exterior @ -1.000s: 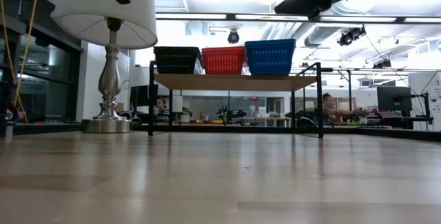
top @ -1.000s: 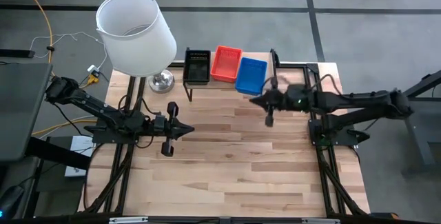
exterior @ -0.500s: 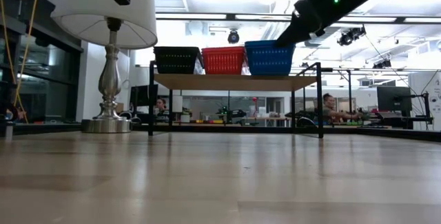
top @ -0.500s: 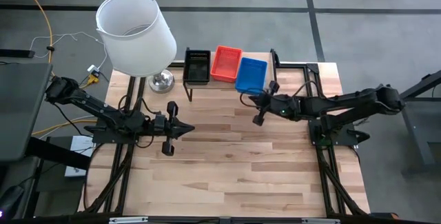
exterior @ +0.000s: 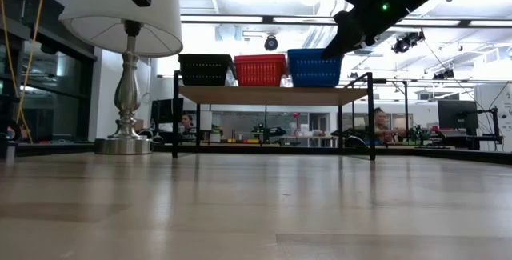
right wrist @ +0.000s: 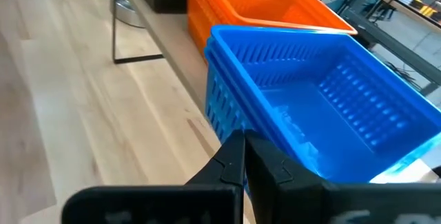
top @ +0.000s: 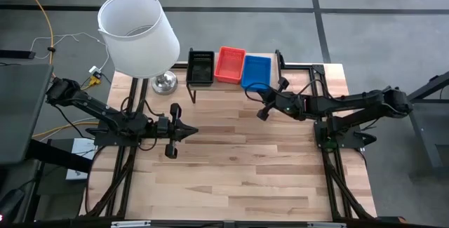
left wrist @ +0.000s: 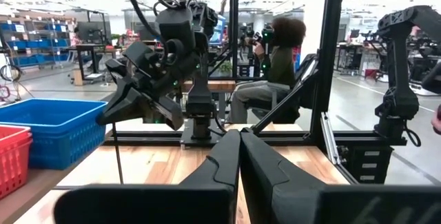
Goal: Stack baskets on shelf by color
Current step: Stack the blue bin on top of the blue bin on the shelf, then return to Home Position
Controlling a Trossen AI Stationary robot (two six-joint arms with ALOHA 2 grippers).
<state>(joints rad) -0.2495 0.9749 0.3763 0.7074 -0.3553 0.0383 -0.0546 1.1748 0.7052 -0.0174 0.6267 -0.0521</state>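
Three basket stacks sit in a row on the shelf (exterior: 268, 94): black (top: 200, 67), red-orange (top: 230, 64) and blue (top: 257, 71). My right gripper (top: 251, 92) is shut, with its tips at the blue stack's near side (right wrist: 244, 141); in the low view it shows by the blue stack's rim (exterior: 330, 50). My left gripper (top: 193, 131) is shut and waits above the table's left half, holding nothing (left wrist: 240, 138). My right gripper has its shut fingertips (right wrist: 234, 148) against the blue stack's near wall (right wrist: 231, 117), up by its rim. It comes slanting from the table's near right side. The blue stack stays flat on the shelf, beside the red-orange stack (right wrist: 255, 3).
A lamp with a white shade (top: 138, 31) and a metal base (top: 165, 83) stands left of the shelf at the far edge. Bare wooden tabletop (top: 231, 165) spreads toward the near edge. People sit in the room beyond (left wrist: 275, 58).
My right gripper has moved a little down and toward the far edge, at the blue stack's near side, turning clearly. The blue stack has slid a little toward the far edge and turned squarer to the shelf.
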